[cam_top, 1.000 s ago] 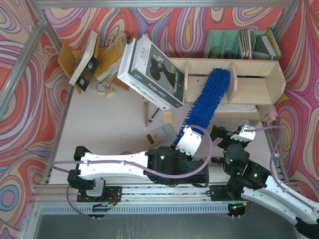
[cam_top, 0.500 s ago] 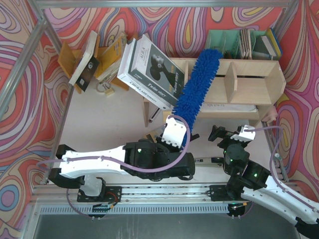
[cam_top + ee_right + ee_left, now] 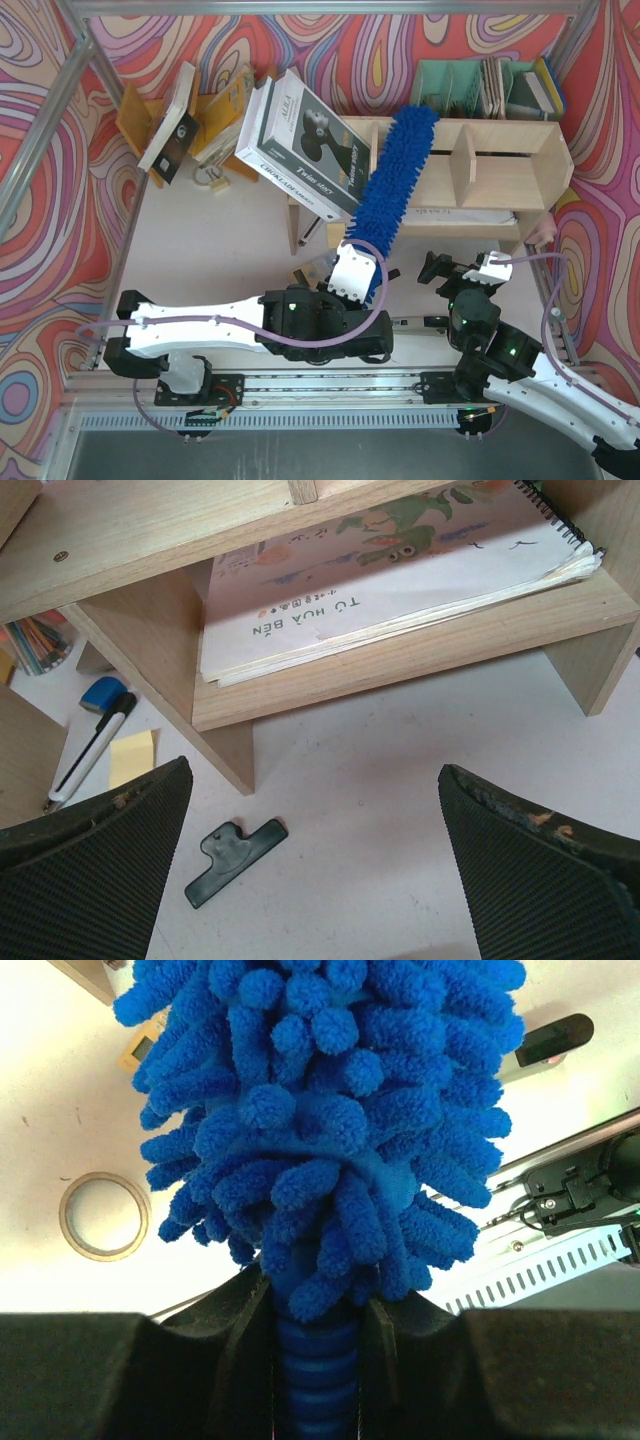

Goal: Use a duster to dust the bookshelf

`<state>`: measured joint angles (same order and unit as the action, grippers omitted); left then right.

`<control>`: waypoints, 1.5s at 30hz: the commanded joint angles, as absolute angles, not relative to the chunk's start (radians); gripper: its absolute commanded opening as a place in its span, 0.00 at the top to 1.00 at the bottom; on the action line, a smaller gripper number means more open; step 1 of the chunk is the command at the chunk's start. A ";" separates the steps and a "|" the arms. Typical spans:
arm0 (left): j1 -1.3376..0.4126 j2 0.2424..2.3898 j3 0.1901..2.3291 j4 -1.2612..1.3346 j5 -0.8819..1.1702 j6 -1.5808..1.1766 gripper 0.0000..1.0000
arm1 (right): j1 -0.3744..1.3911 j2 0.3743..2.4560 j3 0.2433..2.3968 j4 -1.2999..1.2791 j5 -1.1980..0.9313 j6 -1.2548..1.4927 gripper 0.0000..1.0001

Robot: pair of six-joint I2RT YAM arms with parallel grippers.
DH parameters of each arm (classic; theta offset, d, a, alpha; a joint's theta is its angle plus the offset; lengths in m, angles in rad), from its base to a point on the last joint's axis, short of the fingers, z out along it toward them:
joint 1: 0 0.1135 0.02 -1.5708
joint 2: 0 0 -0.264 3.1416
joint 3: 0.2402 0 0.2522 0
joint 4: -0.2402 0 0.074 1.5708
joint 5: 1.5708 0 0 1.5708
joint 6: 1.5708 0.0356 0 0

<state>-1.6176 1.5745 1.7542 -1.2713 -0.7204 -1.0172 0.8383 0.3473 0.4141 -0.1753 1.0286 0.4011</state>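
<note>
a: what has the left claw (image 3: 318, 1322) got?
b: its two black fingers are closed tight on the ribbed blue plastic handle of the duster (image 3: 320, 1130), just below the shaggy head.
a: and the head?
b: one long flat brush of fat microfibre noodles, bright blue. from above it slants up and right from the claw, across the front of the bookshelf (image 3: 510, 180), with its tip at the top board's back edge, left of the middle.
a: the shelf itself?
b: one low unit of pale bare plywood, square-edged, two levels. i count two upright dividers on the upper one. it stands on the white tabletop (image 3: 400, 780).
a: right claw (image 3: 312, 852)?
b: spread wide, nothing between its two ridged, rubbery pads. it hangs over the tabletop in front of the shelf's lower level.
a: anything in there?
b: one spiral-bound notebook (image 3: 400, 570), lying flat. on the tabletop near it, one black clip (image 3: 232, 858). beside the duster, one ring of tape (image 3: 103, 1216).
</note>
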 commanded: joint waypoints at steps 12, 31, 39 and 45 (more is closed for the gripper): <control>-1.619 1.604 1.775 -1.171 -0.658 -0.914 1.00 | 0.839 0.334 0.440 -0.186 1.053 0.413 0.01; -1.626 1.573 1.814 -1.126 -0.739 -0.838 1.00 | 0.839 0.334 0.468 -0.180 1.048 0.395 0.01; -1.625 1.542 1.654 -1.084 -0.675 -0.917 1.00 | 0.839 0.323 0.477 -0.216 1.045 0.430 0.01; -1.623 1.524 1.591 -1.069 -0.651 -0.926 1.00 | 0.839 0.332 0.519 -0.211 1.020 0.427 0.01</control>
